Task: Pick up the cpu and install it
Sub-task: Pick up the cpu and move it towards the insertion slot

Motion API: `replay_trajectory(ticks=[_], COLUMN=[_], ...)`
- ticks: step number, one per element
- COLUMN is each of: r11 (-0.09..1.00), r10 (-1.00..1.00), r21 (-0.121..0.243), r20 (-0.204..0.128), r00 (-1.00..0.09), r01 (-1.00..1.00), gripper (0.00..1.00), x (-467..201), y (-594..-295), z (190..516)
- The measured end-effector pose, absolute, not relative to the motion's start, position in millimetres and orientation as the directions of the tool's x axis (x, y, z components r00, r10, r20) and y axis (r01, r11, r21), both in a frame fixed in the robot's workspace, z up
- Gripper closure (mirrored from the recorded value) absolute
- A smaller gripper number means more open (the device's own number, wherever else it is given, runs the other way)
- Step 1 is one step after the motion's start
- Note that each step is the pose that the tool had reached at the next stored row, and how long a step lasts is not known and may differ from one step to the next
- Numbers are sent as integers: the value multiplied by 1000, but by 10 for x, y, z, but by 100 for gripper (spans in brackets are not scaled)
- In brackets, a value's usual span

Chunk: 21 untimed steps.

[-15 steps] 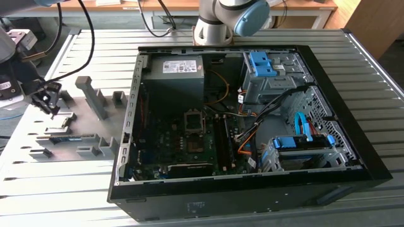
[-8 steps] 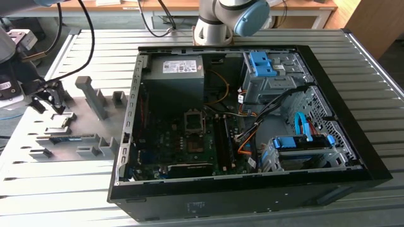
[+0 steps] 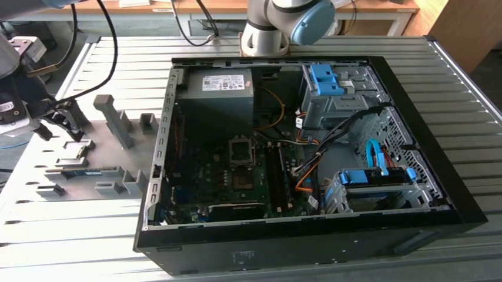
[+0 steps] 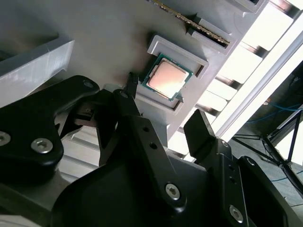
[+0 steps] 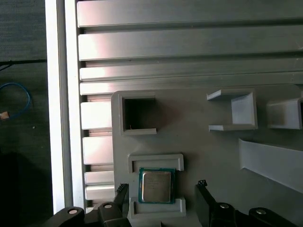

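The slatted metal surface (image 3: 471,88) carries an open computer case (image 3: 298,252), which takes up the middle and the exterior view's right. Its motherboard (image 3: 227,176) lies exposed inside. On the exterior view's left lies a grey fixture plate (image 3: 102,158) with raised holders. The arm reaches in at the far left edge, with the tool (image 3: 59,136) hanging over that plate.

In both wrist views the tool (image 4: 163,101) (image 5: 162,185) is spread wide, its two dark fingers (image 5: 122,189) straddling a shallow nest (image 5: 156,161) without touching anything. The cpu (image 5: 156,185) (image 4: 165,78) lies flat in that nest, metal top up, not yet lifted. A long memory stick (image 4: 189,21) stands in a slot nearby on the same plate.

The risks, as I judge them:
- In the first wrist view the cpu sits nearer one finger than the other. An off-centre close could shove it sideways or tip it against the nest's wall.
- The nest's raised rims are close to the chip's edges. A finger landing on a rim would stop short of the chip.
- The chip is thin and offers little edge, so a shallow grip could let it slip or tilt.
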<state>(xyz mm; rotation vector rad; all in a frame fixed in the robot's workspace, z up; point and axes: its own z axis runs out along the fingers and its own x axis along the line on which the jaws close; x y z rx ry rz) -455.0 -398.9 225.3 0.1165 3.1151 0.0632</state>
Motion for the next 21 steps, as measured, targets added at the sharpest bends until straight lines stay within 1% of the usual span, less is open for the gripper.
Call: replay_trajectory(ticks=[3,7,11,21], r11=[996,998,1000,1000], r10=[75,61,1,-3], r21=[41,14,13,13], r20=[-23,-24,-23,-23], r00=[-997,-998,-1000,-1000], r01=[74,61,0,-3], gripper=[34,34,34,34], x=[-4551,-4552,-4553,-4560], y=[-3990,-3990,-3989,-3991], z=[2246,2226,2193,2018])
